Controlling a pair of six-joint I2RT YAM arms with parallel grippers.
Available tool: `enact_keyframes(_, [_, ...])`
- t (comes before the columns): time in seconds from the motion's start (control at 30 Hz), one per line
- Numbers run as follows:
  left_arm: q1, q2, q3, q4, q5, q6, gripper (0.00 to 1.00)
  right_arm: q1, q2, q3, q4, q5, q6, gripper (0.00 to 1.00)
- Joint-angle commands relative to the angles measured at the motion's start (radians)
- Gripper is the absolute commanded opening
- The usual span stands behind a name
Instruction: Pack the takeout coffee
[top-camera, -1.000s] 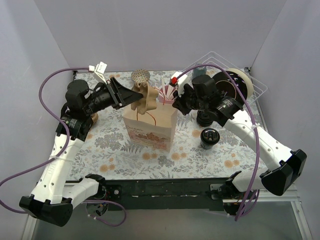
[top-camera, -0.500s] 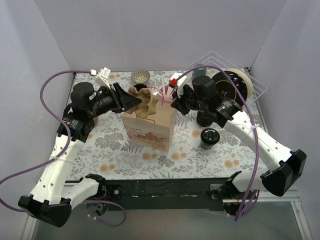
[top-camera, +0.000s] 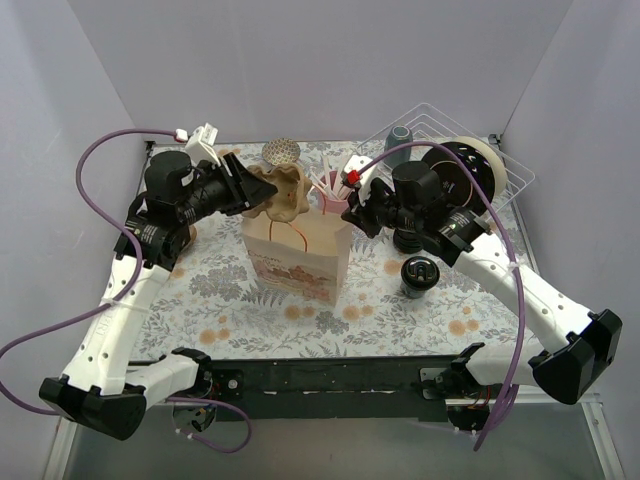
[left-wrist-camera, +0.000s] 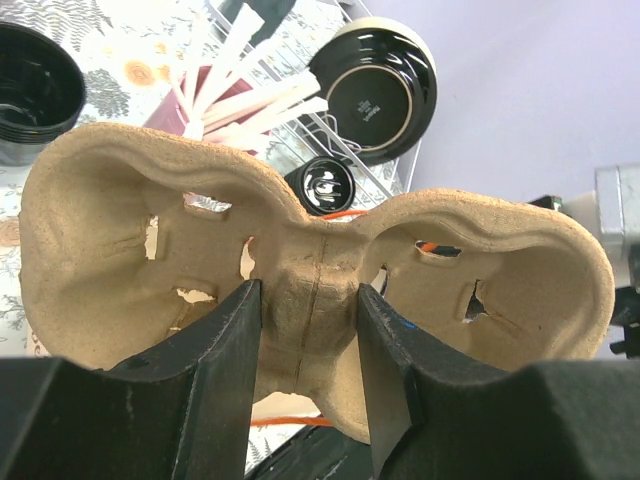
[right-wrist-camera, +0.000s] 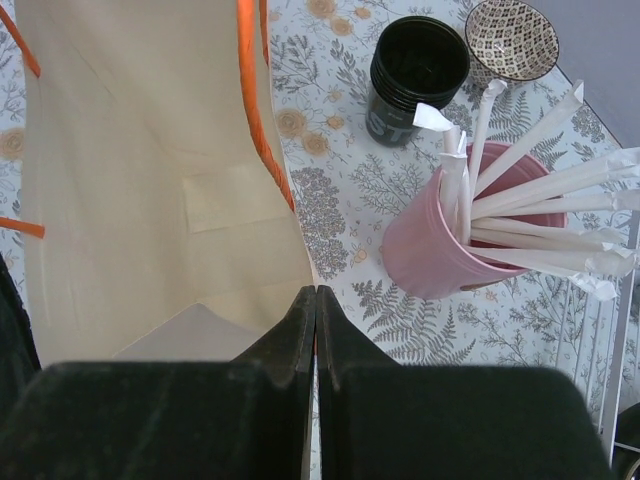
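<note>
The takeout coffee (top-camera: 419, 272), a small black disposable cup with a glossy black round plastic lid, stands upright on the floral tablecloth (top-camera: 230, 300), just right of the beige paper bag with orange handles (top-camera: 300, 255). Nothing touches it. The right gripper (right-wrist-camera: 315, 297) sits at the bag's right rim, fingers pressed together on the paper edge. The coffee lies near it, to its right and closer to the arm bases. The left gripper (left-wrist-camera: 308, 300) clamps the central ridge of a brown moulded-pulp two-cup carrier (left-wrist-camera: 120, 250), held above the bag's far left corner. It is well apart from the coffee, with the bag between them. A pink cup of wrapped straws (right-wrist-camera: 430, 255) stands just behind the bag.
</note>
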Motion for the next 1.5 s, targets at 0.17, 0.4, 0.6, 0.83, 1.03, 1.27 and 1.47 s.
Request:
enact_keyframes(0.17, [-0.005,-0.008,0.043,-0.084,-0.089,-0.008,0.18,-0.002,-0.026,-0.002,0.034,-0.016,-0.003,0.01])
enact_keyframes(0.4, [-0.013,-0.034,0.000,-0.122,-0.101,-0.016,0.17,0.000,-0.026,-0.001,0.074,-0.040,-0.008,0.01])
enact_keyframes(0.6, [-0.011,-0.059,0.011,-0.126,-0.152,-0.068,0.15,0.032,-0.038,-0.022,0.106,-0.056,-0.031,0.01])
enact_keyframes(0.83, [-0.013,-0.043,0.000,-0.139,-0.192,-0.132,0.12,0.040,-0.041,-0.036,0.097,-0.033,-0.028,0.01])
enact_keyframes(1.03, [-0.011,-0.071,-0.014,-0.080,-0.166,-0.211,0.11,0.047,-0.058,-0.058,0.100,-0.031,-0.031,0.01])
enact_keyframes(1.27, [-0.011,-0.083,-0.034,-0.073,-0.158,-0.235,0.12,0.050,-0.058,-0.056,0.085,-0.021,-0.034,0.01])
enact_keyframes(1.47, [-0.011,-0.065,-0.037,-0.127,-0.127,-0.165,0.12,0.050,-0.055,-0.044,0.086,0.016,-0.016,0.01])
